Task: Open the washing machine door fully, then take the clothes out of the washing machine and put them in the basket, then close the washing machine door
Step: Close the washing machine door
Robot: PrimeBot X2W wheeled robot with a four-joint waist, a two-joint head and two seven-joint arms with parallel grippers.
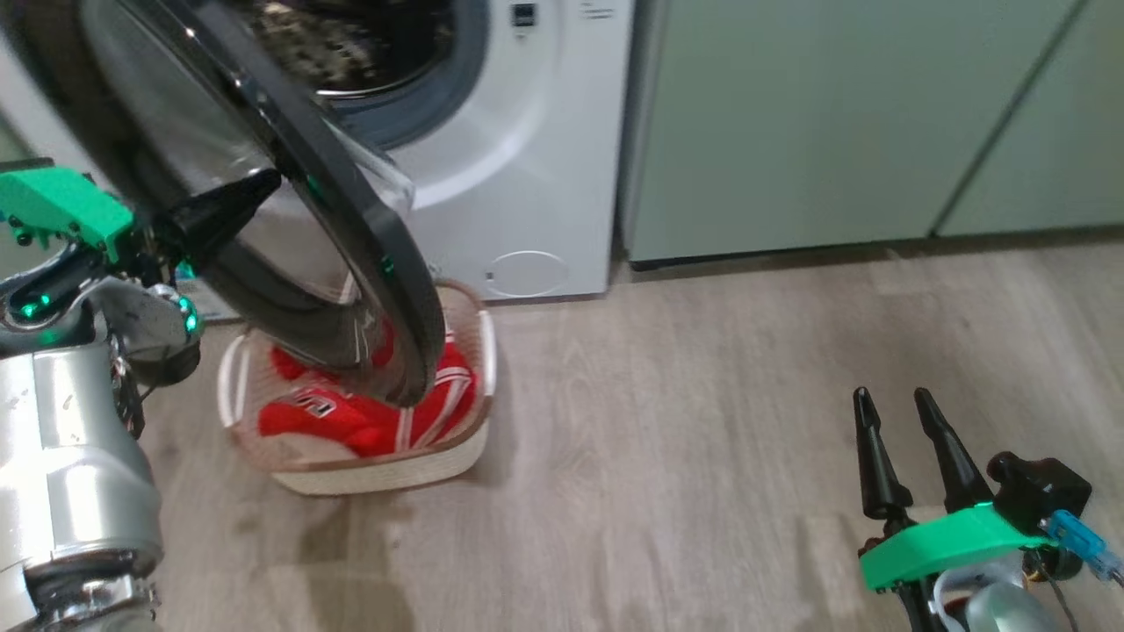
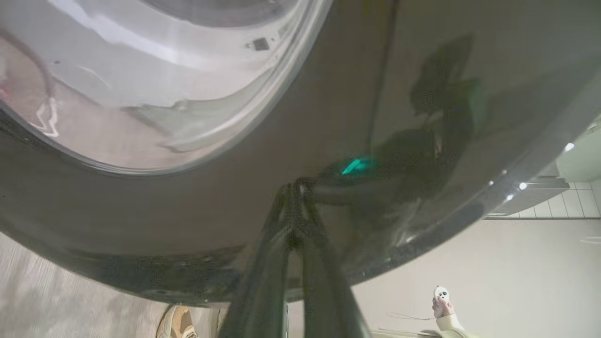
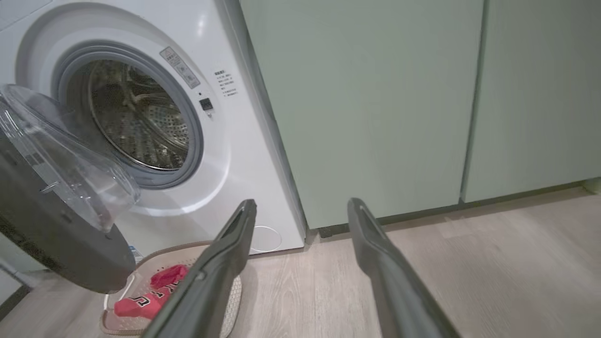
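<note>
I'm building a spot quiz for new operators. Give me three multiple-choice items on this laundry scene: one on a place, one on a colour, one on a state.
1. Where does the red jersey lie?
A. in the drum
B. in the basket
C. hung on the door

2. What colour are the cabinets beside the washing machine?
A. pale green
B. blue
C. brown

3. How is the right end effector?
A. shut on cloth
B. open, holding nothing
C. shut on the door

Answers:
1 B, the red cloth lies inside the basket's rim.
2 A, both fronts are pale green.
3 B, its fingers stand apart over the floor.
</note>
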